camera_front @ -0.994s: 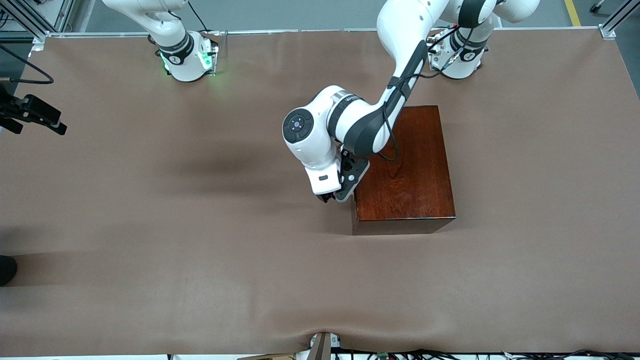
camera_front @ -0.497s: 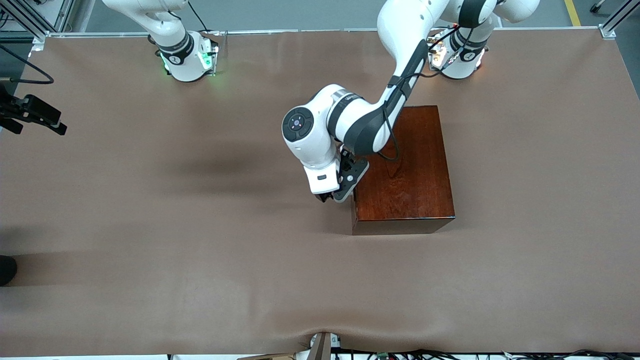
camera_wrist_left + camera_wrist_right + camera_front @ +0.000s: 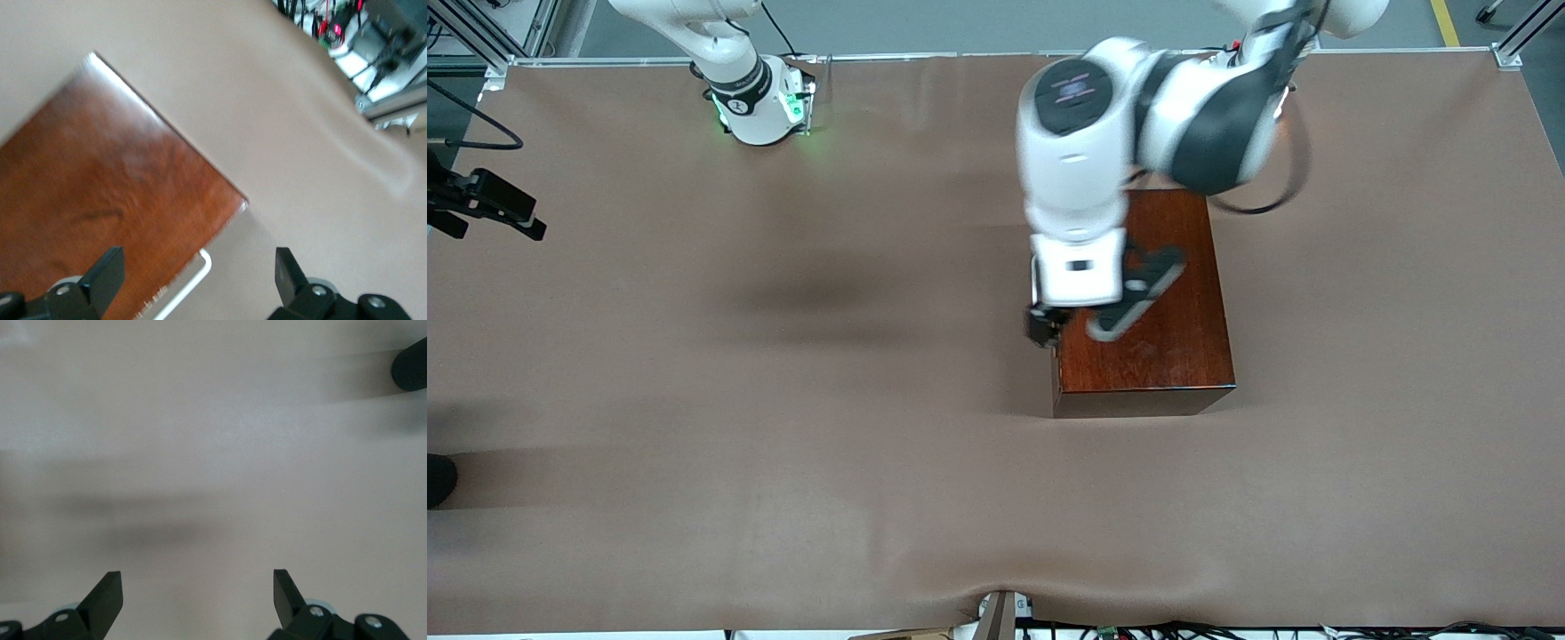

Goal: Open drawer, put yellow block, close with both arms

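Observation:
The reddish-brown wooden box [image 3: 1169, 356] stands on the brown table toward the left arm's end. Its drawer is pushed in; only the white bar handle [image 3: 192, 279] shows, on the box's face toward the right arm's end. My left gripper [image 3: 1044, 329] hangs above that edge of the box [image 3: 100, 187], and the left gripper [image 3: 197, 268] is open with nothing between its fingers. The right gripper [image 3: 197, 581] is open over bare table and shows at the left edge of the front view. The yellow block is out of view.
The right arm's base [image 3: 760, 102] stands at the table's back edge. A dark rounded object [image 3: 438, 480] sits at the table's edge at the right arm's end. The brown cloth [image 3: 783, 444] wrinkles near the front edge.
The left arm has swung up and back from beside the box's handle face, so its wrist now hangs high over the box edge. The box and the right arm have not moved.

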{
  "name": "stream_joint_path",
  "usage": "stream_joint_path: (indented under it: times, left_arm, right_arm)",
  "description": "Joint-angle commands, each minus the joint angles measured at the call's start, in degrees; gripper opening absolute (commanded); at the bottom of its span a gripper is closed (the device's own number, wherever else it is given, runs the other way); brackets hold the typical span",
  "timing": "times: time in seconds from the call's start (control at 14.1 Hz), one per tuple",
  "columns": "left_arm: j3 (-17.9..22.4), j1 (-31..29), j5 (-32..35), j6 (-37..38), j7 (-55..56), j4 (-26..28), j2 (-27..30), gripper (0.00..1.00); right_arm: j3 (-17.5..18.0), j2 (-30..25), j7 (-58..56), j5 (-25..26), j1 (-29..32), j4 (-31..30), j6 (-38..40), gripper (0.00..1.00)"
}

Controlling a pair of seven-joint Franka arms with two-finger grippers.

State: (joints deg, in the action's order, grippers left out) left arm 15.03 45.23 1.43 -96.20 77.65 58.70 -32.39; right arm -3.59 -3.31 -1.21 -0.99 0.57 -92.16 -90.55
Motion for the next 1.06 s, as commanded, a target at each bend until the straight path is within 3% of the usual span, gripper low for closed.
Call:
stream_joint_path:
  times: [0.0, 0.43, 0.99]
  left_arm:
    - [-0.8, -5.2, -2.6, 1.4, -7.1, 2.1, 3.0, 1.0]
    - [-0.8, -14.6, -5.1, 10.0, -25.7, 4.1, 9.1, 1.0]
    - [-0.6, -23.1, -5.0, 10.8, -46.2, 15.5, 17.9, 1.0]
  right_arm:
    - [0.4, 0.0, 0.7, -0.8, 0.3, 0.2, -0.2, 1.0]
    - [0.4, 0.0, 0.7, -0.8, 0.4, 0.2, -0.2, 1.0]
    - [0.4, 0.0, 0.7, -0.8, 0.6, 0.3, -0.2, 1.0]
